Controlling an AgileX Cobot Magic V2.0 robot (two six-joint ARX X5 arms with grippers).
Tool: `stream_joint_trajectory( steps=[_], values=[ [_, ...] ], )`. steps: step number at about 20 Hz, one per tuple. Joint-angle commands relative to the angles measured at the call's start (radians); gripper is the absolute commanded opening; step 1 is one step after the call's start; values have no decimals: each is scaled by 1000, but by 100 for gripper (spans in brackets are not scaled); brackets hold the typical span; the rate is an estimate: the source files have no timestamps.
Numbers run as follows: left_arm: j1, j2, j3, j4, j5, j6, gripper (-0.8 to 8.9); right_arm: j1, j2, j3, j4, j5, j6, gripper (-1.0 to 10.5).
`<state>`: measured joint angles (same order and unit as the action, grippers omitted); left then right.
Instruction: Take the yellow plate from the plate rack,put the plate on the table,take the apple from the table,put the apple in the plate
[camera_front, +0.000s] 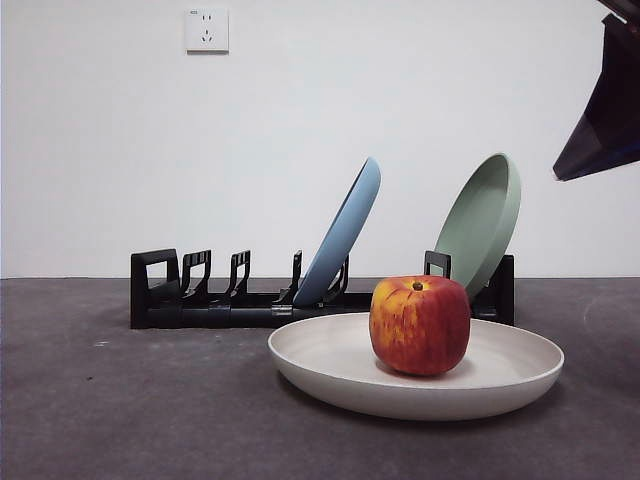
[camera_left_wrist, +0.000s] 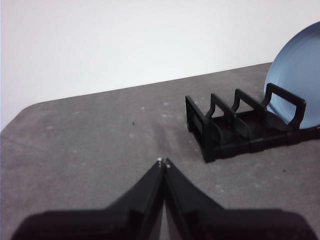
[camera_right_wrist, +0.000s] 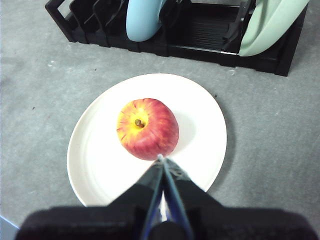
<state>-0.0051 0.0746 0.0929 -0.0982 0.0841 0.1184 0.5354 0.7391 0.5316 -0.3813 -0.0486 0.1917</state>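
The apple (camera_right_wrist: 147, 128) is seated in the yellow plate (camera_right_wrist: 100, 165) on the counter (camera_front: 120, 400). The right hand (camera_right_wrist: 162, 162) is held above, pressed together and empty; the left hand (camera_left_wrist: 163, 162) likewise.

Open table (camera_front: 120, 400) lay left of the yellow plate (camera_front: 330, 370), which held the apple (camera_front: 420, 325). Just behind, the plate rack (camera_front: 210, 315) with its tilted light blue plate (camera_front: 345, 235) and sage green plate (camera_front: 485, 220) blocked passage.

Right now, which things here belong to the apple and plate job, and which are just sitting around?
Job:
- round cream plate on the dark grey table
- red-and-yellow apple in that plate
- long black plate rack

Not part of it:
- light blue plate in the rack
- sage green plate in the rack
- white wall socket
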Motion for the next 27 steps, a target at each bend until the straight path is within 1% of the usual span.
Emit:
stream_joint_trajectory(
  steps=[1,3,6,7,9,27],
  values=[
    [7,-46,-56,11,2,-33,-3,2,-2,-9,4,3,10,1],
    [7,-73,-89,8,2,-55,-3,2,-2,-9,4,3,10,1],
    [7,-73,-90,-83,-10,-59,-3,2,-2,-9,4,3,10,1],
    [7,-73,-90,-89,-16,-59,-3,2,-2,-9,4,3,10,1],
    [7,-73,-90,-88,-20,-71,-3,2,-2,-9,4,3,10,1],
    [7,-72,-89,-82,-27,-70,-3,2,-9,-9,-2,2,10,1]
  ],
)
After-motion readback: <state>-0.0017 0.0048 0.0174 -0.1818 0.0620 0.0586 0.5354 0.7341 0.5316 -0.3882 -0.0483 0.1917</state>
